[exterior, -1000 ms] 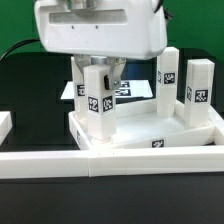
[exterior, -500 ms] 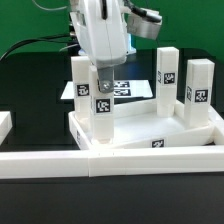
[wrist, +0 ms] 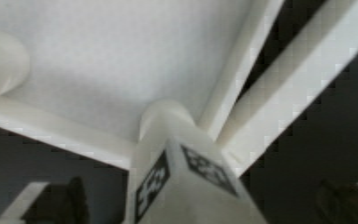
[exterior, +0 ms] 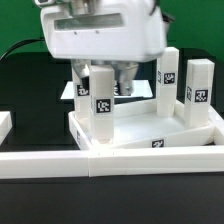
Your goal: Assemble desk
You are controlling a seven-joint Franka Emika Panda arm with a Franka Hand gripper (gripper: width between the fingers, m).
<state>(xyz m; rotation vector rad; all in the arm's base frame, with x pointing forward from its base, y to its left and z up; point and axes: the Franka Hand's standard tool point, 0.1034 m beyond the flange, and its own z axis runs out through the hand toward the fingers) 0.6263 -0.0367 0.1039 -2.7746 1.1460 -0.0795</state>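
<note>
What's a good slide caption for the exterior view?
Panda gripper over a tagged white leg standing upright in the desk top's near corner; three more legs upright.

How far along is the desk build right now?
Done, by the look of it: two legs stand upright on the desk top at the exterior view's right, one behind, one nearer. Just released: the gripper is at the top of a third leg standing at the near corner on the exterior view's left; whether it is fully seated cannot be told. Left: no more legs to place, with the fourth already upright, partly hidden behind the gripper.
</note>
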